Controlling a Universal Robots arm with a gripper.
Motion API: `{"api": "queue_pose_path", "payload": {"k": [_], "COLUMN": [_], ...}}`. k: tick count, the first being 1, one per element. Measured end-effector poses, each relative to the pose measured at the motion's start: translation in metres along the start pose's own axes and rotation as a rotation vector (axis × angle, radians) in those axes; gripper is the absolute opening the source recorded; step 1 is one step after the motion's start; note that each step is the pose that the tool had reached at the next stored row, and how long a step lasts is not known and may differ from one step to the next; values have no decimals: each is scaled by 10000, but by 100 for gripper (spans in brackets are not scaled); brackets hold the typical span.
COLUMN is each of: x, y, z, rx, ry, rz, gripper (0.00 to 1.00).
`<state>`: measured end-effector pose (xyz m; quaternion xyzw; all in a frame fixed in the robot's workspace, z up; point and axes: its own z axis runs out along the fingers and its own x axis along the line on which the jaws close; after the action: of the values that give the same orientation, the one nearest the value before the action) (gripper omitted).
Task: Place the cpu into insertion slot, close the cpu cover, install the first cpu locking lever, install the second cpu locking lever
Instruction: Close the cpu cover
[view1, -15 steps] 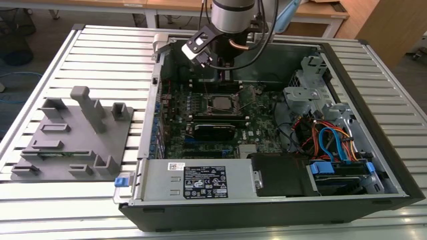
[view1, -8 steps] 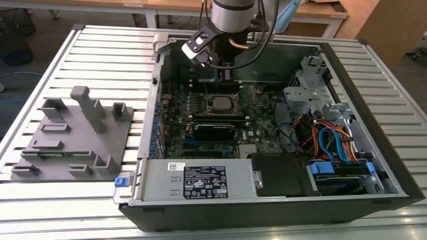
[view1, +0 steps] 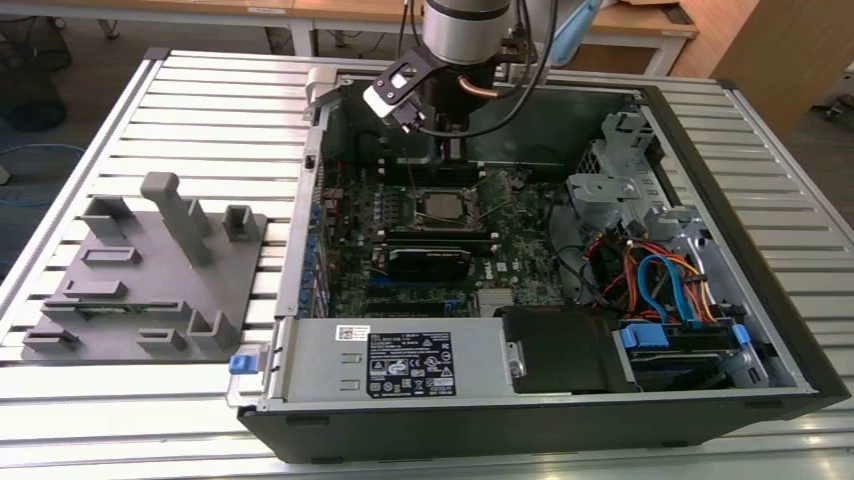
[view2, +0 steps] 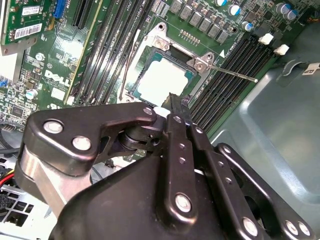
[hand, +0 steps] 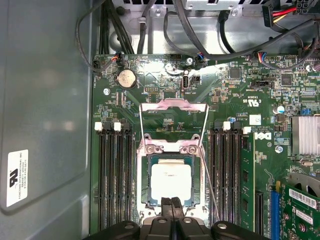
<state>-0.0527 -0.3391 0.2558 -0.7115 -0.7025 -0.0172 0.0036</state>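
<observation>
While cpu (hand: 171, 182) sits in insertion slot (hand: 146, 190), closed empty tool (hand: 171, 201) hides one slot edge; cpu cover (hand: 174, 105) raised.

In the exterior view the arm (view1: 467, 30) is cut off at twelve o'clock. In the first wrist view the gripper (hand: 171, 201) covers one edge of the slot (hand: 150, 150).

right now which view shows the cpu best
First wrist view: the cpu faces the camera square-on, silver top plain. Second wrist view shows it at a slant; the exterior view shows it small.
</observation>
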Motion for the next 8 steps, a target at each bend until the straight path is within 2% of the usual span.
{"api": "queue_pose_path", "payload": {"k": [5,8], "x": [0,1], "y": [10,11], "z": [-3,-29], "rx": [1,0], "ry": [-4,-4], "rz": [0,-1], "gripper": [10,10]}}
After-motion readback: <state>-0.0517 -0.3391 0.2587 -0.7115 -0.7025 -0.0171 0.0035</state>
